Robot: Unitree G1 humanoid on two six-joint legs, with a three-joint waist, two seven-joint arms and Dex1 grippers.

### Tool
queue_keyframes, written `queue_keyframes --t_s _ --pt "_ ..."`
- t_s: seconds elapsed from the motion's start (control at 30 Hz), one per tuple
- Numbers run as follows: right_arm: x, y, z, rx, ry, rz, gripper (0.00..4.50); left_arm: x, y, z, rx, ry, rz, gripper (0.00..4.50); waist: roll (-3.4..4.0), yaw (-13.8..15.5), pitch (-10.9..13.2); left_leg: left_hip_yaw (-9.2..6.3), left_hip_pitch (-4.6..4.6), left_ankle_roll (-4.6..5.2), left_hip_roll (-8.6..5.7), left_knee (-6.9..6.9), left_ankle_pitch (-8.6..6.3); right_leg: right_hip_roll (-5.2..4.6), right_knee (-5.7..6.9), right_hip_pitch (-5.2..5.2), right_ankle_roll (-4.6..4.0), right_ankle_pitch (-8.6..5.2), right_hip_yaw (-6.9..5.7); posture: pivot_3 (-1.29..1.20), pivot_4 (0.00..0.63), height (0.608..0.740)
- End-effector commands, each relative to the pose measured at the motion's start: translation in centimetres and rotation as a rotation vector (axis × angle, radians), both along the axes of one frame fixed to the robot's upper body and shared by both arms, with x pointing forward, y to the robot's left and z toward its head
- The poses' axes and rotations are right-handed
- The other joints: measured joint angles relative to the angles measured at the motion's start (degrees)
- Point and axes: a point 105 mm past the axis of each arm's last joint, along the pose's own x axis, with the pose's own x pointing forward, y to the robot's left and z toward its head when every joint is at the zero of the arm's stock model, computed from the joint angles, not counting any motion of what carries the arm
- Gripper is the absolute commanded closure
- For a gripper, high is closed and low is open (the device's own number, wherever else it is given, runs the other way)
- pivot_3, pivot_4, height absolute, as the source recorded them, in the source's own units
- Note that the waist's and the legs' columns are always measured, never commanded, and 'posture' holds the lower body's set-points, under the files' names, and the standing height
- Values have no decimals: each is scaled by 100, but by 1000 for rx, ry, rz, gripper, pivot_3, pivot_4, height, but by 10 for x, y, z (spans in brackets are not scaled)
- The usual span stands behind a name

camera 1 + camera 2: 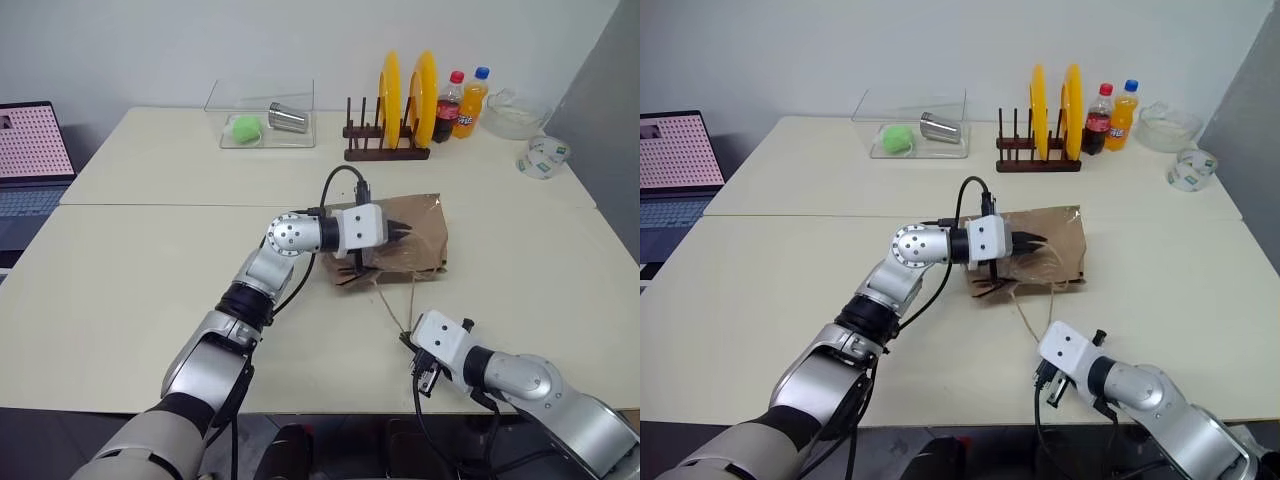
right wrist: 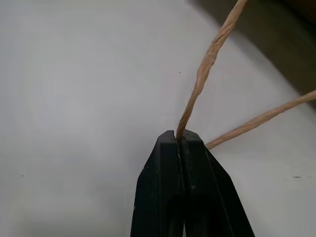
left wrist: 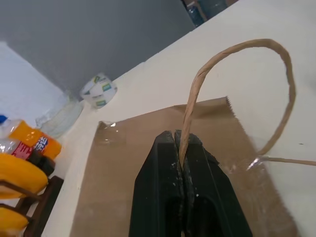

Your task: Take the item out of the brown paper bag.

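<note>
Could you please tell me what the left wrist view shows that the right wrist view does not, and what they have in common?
Left wrist view alone: the left claw shut on one handle over the brown paper bag, with a tape roll, soda bottles, yellow plates and a glass bowl behind.
Right wrist view alone: the right claw shut on the other handle, low over bare table, the bag just a dark corner.
Shared: black fingers pinching a twisted-paper handle.

Creased brown paper bag (image 1: 408,240) lying flat mid-table, handles outstretched
</note>
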Motion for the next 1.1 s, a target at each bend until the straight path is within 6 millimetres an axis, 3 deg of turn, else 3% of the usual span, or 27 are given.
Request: queue_keyframes --t_s 0.03,0.27,0.57,0.8,0.97,1.1 --pt "-7 3 -8 -46 17 44 4461 12 1 37 -100 -37 44 4500 0 -1 0 0 0 0 0 0 0 0 0 0 0 0 -1 0 150 740" --pt "-16 -2 -24 -134 48 60 4461 28 -1 70 -151 -56 83 4500 -1 1 0 0 0 0 0 1 0 0 0 1 2 -1 -1 0 150 740" --pt "-21 -5 -29 -155 66 54 4461 47 10 110 -251 -68 163 4500 -7 0 4 0 -2 0 -2 0 0 -1 -2 -1 4 -2 -1 0 150 740" --pt "-20 -6 -28 -158 64 52 4461 54 18 126 -292 -98 219 4500 -20 0 0 -2 2 0 -2 -1 0 -2 -4 4 6 -3 -3 0 150 740" --pt "-10 -4 -16 -118 -3 28 4461 43 15 125 -319 -28 122 4500 -23 -3 1 -2 0 -1 -1 -1 0 -2 -2 2 6 -3 -4 0 150 740" --pt "-1 1 -1 -39 -42 -17 3572 28 13 116 -293 10 9 4500 -22 -25 1 -1 2 -2 0 -1 1 -1 2 0 5 -3 -2 0 150 740"
